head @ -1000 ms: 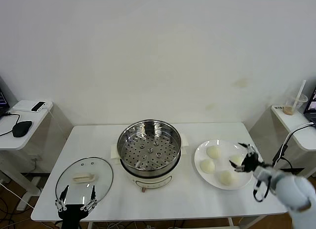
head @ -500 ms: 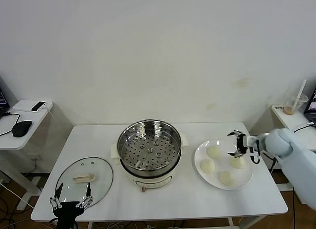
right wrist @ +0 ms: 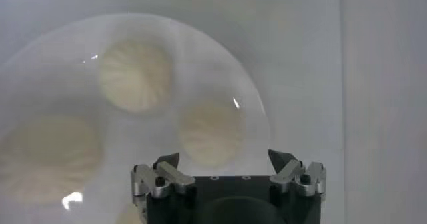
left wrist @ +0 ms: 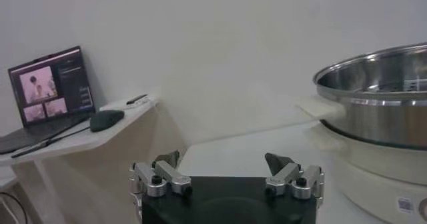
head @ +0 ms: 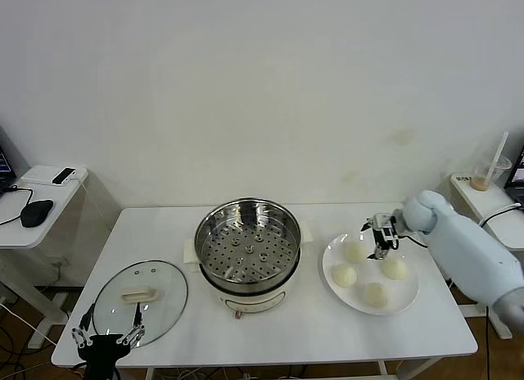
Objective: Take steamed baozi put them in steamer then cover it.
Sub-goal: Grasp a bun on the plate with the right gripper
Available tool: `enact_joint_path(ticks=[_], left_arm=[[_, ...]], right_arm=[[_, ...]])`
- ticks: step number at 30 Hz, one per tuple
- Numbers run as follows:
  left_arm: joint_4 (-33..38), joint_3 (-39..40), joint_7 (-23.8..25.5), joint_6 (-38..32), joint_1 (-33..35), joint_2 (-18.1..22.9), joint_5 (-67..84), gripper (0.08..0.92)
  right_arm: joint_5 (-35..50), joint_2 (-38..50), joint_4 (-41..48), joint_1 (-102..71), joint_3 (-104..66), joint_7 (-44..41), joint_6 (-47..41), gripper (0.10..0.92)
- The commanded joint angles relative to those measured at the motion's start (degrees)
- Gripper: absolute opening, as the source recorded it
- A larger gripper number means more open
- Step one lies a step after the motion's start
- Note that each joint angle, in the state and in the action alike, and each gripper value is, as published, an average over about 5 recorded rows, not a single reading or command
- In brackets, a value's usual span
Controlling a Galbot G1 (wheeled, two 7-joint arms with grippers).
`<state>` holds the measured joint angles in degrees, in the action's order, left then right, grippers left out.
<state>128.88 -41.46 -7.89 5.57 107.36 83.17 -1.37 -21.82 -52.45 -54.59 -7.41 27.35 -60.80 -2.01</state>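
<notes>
Pincer (head: 379, 237) open above 4 baozi (head: 345, 275).

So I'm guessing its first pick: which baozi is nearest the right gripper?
The baozi at the plate's far-left spot, closest to the wall; the open right gripper hovers beside it, the other three lie farther off.

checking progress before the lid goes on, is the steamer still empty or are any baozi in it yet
Empty. The steamer shows only its bare perforated tray, and all four baozi sit on the white plate. The glass cover lies on the table.
</notes>
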Motion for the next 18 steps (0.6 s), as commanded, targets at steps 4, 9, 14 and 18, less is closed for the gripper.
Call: enact_joint_path(ticks=[4, 9, 14, 18], left_arm=[[0.02, -0.53, -0.03, 0.07, 0.08, 0.17, -0.08, 0.823], [-0.01, -0.77, -0.09, 0.00, 0.05, 0.17, -0.15, 0.823], [0.08, -0.86, -0.14, 0.00, 0.13, 0.16, -0.29, 0.823], [0.11, -0.82, -0.17, 0.02, 0.10, 0.10, -0.32, 0.823]], right_arm=[[-1.79, -4.19, 5.65, 3.82, 4.59, -1.32, 0.13, 0.817], [-2.25, -5.23, 6.84, 3.63, 4.37, -0.59, 0.08, 0.791], [-2.62, -6.25, 7.65, 3.06, 3.78, -0.47, -0.07, 0.752], [-2.70, -6.39, 7.53, 2.65, 3.72, -0.54, -0.37, 0.701]])
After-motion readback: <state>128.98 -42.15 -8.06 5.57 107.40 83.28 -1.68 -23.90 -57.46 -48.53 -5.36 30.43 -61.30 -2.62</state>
